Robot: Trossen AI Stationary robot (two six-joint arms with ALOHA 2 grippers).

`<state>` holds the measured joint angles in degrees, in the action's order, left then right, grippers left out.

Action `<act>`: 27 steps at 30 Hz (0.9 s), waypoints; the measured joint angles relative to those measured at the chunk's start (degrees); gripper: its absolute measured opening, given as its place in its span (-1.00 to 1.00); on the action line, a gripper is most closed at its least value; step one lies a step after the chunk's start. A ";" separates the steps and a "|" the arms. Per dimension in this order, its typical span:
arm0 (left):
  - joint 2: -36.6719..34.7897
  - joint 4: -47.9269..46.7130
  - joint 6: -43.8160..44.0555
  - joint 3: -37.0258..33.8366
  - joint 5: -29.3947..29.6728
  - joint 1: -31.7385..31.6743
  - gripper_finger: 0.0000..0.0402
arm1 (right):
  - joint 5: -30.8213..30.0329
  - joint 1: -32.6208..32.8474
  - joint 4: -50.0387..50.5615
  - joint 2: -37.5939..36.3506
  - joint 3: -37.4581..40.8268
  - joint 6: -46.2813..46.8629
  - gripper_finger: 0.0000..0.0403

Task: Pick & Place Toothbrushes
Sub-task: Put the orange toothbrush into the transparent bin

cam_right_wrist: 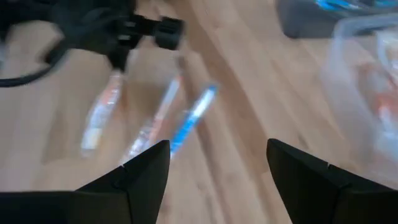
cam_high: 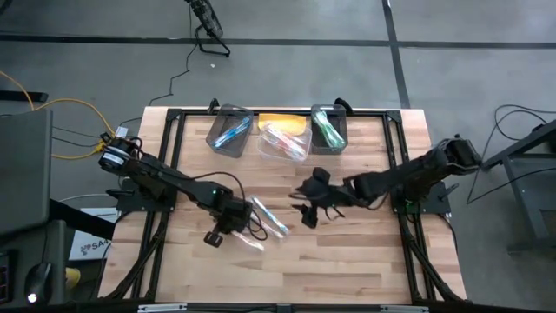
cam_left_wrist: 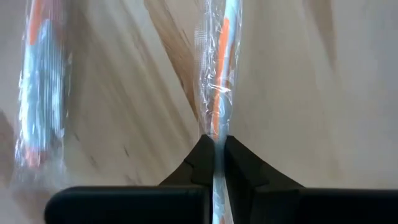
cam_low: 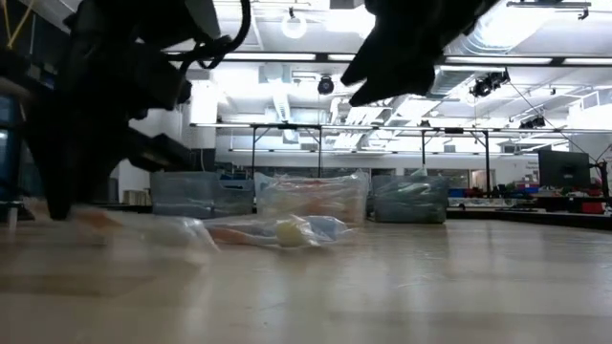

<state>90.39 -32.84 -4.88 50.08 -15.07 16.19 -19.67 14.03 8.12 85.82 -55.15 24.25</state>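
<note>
Three wrapped toothbrushes lie loose mid-counter, and my left tool is pressed together on the orange-handled one, whose long axis runs straight out ahead between the fingers. My right tool hovers spread nearby, so I judge the left arm only shifts this one mid-counter, short of the bins at the far edge.

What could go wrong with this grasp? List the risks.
1. The left gripper is shut on the wrapped orange toothbrush near one end only, so the long free part may swing or slip out when lifted.
2. A second wrapped toothbrush lies close alongside and might get dragged.
3. The open right gripper hovers nearby; the arms could crowd each other.
</note>
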 joint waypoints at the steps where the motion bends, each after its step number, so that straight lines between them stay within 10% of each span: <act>1: -0.26 -1.78 0.48 0.76 -0.03 0.00 -0.95 | -0.08 0.88 -1.85 0.00 0.60 0.00 0.29; 18: -2.60 -4.18 -4.96 7.43 11.45 -1.48 -0.94 | -5.75 11.84 -15.82 6.03 7.33 0.72 0.30; 27: -2.58 -3.23 -3.42 7.41 11.61 -6.26 -0.94 | -6.19 13.48 -32.27 14.63 6.96 -13.69 0.28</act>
<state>87.81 -36.07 -8.30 57.49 -3.46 9.92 -25.87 27.51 -24.15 100.45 -48.20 10.57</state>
